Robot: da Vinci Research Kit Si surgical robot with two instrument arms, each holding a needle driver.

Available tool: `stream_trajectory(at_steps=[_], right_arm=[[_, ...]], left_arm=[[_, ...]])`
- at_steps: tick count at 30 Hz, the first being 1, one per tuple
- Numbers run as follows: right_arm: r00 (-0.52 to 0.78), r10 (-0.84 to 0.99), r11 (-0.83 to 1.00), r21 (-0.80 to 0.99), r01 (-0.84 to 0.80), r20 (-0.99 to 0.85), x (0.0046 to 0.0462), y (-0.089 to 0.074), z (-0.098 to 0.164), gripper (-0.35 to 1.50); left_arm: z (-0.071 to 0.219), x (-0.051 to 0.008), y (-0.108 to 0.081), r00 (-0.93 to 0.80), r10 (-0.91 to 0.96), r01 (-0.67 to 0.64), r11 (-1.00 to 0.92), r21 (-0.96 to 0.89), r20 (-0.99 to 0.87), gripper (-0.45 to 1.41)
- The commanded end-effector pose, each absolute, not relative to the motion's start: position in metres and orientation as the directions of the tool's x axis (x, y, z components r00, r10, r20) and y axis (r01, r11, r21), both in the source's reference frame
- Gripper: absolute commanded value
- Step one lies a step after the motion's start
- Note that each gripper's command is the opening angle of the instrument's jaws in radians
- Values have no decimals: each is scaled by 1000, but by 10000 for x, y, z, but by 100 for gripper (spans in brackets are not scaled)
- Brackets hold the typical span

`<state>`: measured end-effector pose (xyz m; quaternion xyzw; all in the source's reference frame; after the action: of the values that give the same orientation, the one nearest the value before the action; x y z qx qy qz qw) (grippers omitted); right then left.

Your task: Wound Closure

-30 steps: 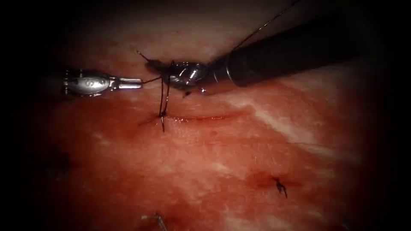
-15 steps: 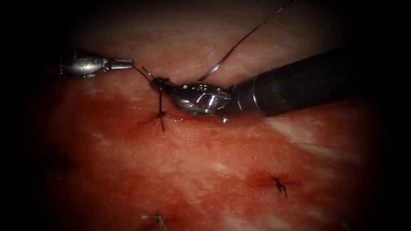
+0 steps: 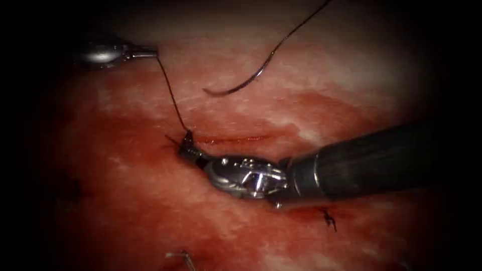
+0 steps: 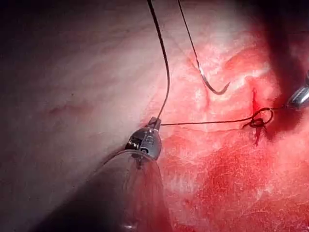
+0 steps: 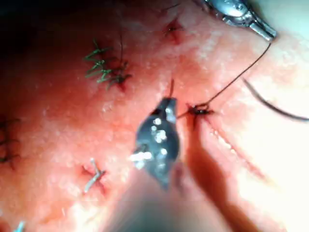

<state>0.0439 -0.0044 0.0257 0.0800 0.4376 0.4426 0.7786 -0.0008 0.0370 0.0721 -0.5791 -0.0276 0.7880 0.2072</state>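
The cut [image 3: 231, 138] runs as a thin red line across the tissue [image 3: 311, 75]. A knot [image 3: 188, 135] sits at its left end. My left tool [image 3: 153, 51] is up and to the left, jaws shut on the thread [image 3: 170, 93], which runs taut down to the knot. My right tool [image 3: 187, 148] lies just below the knot, jaws shut on the short thread end there. The curved needle [image 3: 241, 85] lies free on the tissue above the cut, held by neither tool and not in the tissue. Close up I see the left tool [image 4: 153, 123], knot [image 4: 258, 121], needle [image 4: 215, 89], right tool [image 5: 167, 105] and knot [image 5: 199, 111].
Older stitches with cut ends sit lower on the tissue [image 3: 329, 218] [image 3: 183, 257]. Green-threaded stitches [image 5: 104, 65] lie beyond the right tool. Red fluid [image 3: 150, 200] covers the tissue around and below the cut. The needle's thread [image 3: 306, 22] leads off upward.
The right tool moved from above the cut down to below it while the left tool rose up and left. The thread loop drew tight, pulling the knot down onto the cut's left end.
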Motion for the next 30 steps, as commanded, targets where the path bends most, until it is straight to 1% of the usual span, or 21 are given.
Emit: stream_trajectory(at_steps=[1,9,23,30], right_arm=[[230,757,600,511,-616,-611,437,-65,255,-35],[230,752,604,508,-614,-617,421,-82,240,-35],[219,746,606,505,-615,-629,420,-85,249,-35],[240,731,627,489,-607,-639,410,-133,243,-35]], left_arm=[[728,-13,367,-243,360,-294,-912,-285,-901,-45],[732,-14,376,-243,362,-301,-910,-285,-900,-45],[754,-10,414,-236,366,-316,-905,-285,-900,-45],[775,-1,433,-249,363,-338,-901,-271,-898,-45]])
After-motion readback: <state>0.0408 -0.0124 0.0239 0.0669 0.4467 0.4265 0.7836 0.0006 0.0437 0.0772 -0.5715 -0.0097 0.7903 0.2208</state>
